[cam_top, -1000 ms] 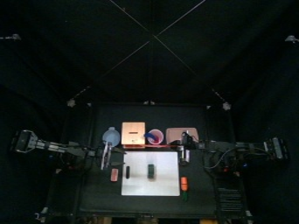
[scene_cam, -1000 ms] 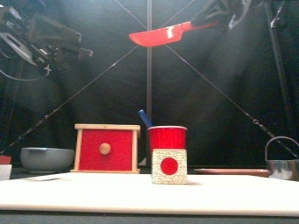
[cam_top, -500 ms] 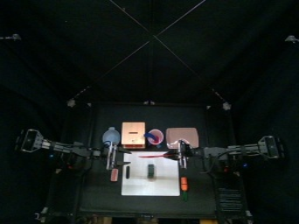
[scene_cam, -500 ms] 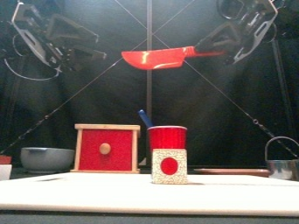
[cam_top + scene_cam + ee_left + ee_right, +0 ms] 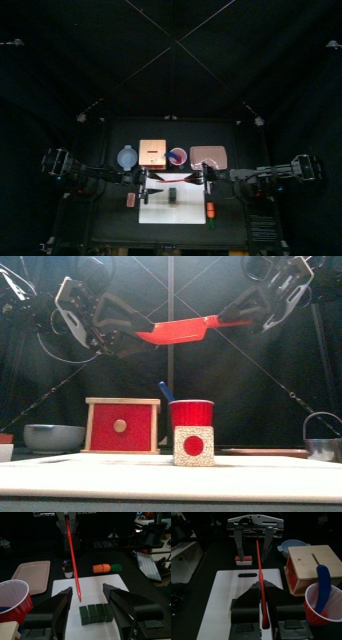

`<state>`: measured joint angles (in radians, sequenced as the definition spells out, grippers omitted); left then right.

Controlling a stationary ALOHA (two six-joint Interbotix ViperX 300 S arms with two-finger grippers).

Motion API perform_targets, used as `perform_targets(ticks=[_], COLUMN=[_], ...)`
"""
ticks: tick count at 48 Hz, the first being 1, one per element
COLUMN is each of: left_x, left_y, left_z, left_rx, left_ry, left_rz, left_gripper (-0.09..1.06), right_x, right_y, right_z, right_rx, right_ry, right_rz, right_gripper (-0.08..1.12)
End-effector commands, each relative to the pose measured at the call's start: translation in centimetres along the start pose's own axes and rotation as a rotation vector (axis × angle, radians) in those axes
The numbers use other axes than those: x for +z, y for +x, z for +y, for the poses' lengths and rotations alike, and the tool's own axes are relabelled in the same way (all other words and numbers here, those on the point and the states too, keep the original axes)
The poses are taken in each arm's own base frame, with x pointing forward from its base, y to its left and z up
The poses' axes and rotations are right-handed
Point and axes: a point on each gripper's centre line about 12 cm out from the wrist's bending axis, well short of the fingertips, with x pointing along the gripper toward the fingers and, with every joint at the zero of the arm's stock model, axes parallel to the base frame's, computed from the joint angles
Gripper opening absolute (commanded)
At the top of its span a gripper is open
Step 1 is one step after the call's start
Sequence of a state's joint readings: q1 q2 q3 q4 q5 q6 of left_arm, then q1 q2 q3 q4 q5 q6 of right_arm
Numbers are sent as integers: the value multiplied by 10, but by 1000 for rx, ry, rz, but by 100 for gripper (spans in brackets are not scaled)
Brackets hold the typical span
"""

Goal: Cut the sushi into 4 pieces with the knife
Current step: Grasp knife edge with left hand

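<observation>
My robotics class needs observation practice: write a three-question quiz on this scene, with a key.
1. True or false: the sushi roll on the white cutting board already lies in separate pieces.
2. Which gripper is shut on the red knife? A: left gripper. B: right gripper. C: neither.
3. Fill in: the blue knife stands in the red ____.
Key: 1 false; 2 B; 3 cup.

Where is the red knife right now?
In the front view the red knife hangs in the air above the red cup, handle in the right gripper, blade tip at the open left gripper.
</observation>
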<state>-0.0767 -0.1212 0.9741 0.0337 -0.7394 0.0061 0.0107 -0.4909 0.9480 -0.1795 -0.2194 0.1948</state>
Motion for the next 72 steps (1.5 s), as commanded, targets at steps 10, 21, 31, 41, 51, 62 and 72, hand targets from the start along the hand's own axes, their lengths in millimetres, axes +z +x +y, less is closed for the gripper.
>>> perform_targets(ticks=[10, 21, 31, 41, 51, 62, 72], left_x=[12, 11, 8, 6, 4, 3, 1], left_y=[-7, -8, -8, -7, -7, -7, -7], left_z=[11, 18, 19, 18, 19, 21, 22], left_rx=[42, 73, 76, 72, 73, 81, 81], left_ry=[-11, -26, -26, -25, -26, -25, -24], left_rz=[-134, -131, -125, -111, -91, -88, -72], left_gripper=[87, 83, 69, 66, 66, 58, 37], right_x=[10, 11, 11, 12, 13, 10, 0], right_y=[0, 1, 1, 1, 1, 2, 10], right_z=[1, 1, 1, 0, 0, -1, -1], right_rx=[6, 6, 4, 0, 0, 0, -10], right_ry=[-3, -3, -4, -3, -5, 1, 40], right_rz=[-32, -35, -36, -38, -40, -30, 24], right_gripper=[14, 14, 14, 14, 14, 14, 14])
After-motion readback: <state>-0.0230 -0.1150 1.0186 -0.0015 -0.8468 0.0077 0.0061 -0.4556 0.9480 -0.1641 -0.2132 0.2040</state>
